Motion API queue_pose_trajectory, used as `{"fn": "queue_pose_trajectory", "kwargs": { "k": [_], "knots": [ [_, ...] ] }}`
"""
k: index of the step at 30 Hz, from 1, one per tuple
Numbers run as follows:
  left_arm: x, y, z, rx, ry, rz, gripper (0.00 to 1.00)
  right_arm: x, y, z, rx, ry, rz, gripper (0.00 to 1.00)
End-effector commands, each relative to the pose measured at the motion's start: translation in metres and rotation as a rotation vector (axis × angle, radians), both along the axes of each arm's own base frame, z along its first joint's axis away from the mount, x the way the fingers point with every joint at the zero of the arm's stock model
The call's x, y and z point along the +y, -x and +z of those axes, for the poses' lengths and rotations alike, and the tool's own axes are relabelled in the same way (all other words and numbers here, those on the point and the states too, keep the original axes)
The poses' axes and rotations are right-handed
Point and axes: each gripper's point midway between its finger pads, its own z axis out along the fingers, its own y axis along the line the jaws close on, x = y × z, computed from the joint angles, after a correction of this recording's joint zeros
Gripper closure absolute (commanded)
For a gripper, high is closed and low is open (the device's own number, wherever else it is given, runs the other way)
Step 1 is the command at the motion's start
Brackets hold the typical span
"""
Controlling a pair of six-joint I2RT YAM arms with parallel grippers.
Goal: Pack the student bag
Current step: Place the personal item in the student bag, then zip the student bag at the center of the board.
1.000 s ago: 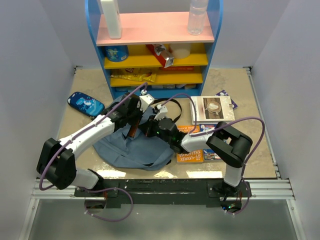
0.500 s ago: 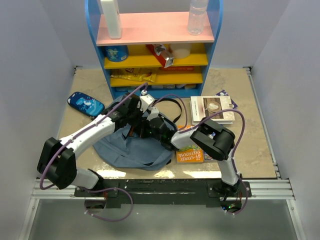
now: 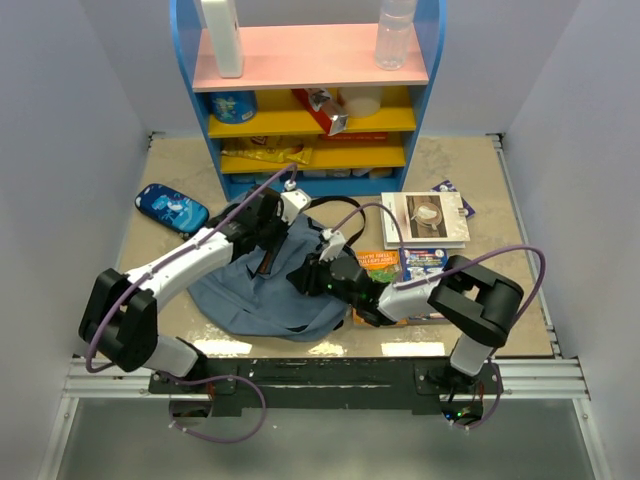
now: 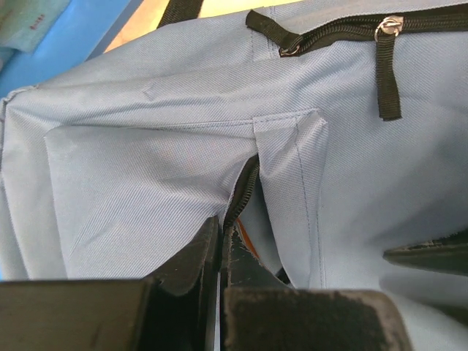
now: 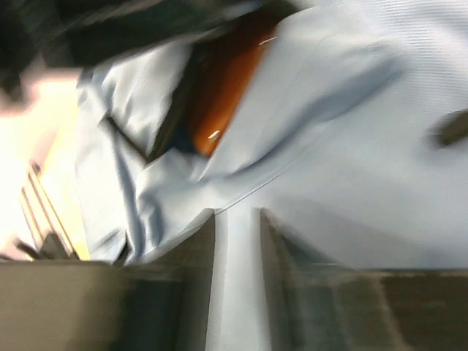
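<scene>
The student bag (image 3: 250, 295), slate-blue with black straps, lies at the table's middle left. My left gripper (image 3: 268, 235) is shut on the zipper edge of its opening (image 4: 245, 186) and holds that edge up; the jaws meet on the fabric (image 4: 221, 234). An orange-brown item (image 3: 265, 262) shows inside the opening, blurred in the right wrist view (image 5: 223, 95). My right gripper (image 3: 305, 275) hovers low over the bag's top fabric (image 5: 351, 161). Its fingers stand slightly apart (image 5: 238, 216) with only the cloth below showing between them.
A blue shelf unit (image 3: 310, 100) with snacks and bottles stands at the back. A bright-blue pouch (image 3: 172, 208) lies left of the bag. Books lie right of it: a white one (image 3: 425, 218), an orange one (image 3: 378, 262), a small blue one (image 3: 425, 262).
The right gripper has parted its fingers and drawn back from the bag's opening toward the near right. Its elbow swung right. The left gripper keeps its hold.
</scene>
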Motion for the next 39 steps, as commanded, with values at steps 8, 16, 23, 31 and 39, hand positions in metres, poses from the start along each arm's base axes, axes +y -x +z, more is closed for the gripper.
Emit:
{"fn": "queue_pose_trajectory", "kwargs": {
  "k": [8, 16, 23, 31, 39],
  "knots": [
    [-0.012, -0.024, 0.005, -0.03, 0.065, -0.008, 1.0, 0.08, 0.039, 0.057, -0.377, 0.115, 0.166, 0.5],
    [-0.014, -0.022, 0.009, -0.029, 0.076, -0.012, 1.0, 0.101, 0.012, 0.051, -0.46, 0.225, 0.06, 0.41],
    [-0.016, -0.023, 0.017, -0.031, 0.092, -0.015, 1.0, 0.101, 0.0, 0.037, -0.459, 0.295, -0.001, 0.37],
    [-0.016, -0.021, 0.019, -0.032, 0.095, -0.015, 1.0, 0.113, -0.001, 0.03, -0.444, 0.273, 0.015, 0.46],
    [-0.014, -0.018, 0.017, -0.029, 0.092, -0.016, 1.0, 0.124, -0.002, 0.03, -0.425, 0.254, 0.018, 0.84]
  ]
}}
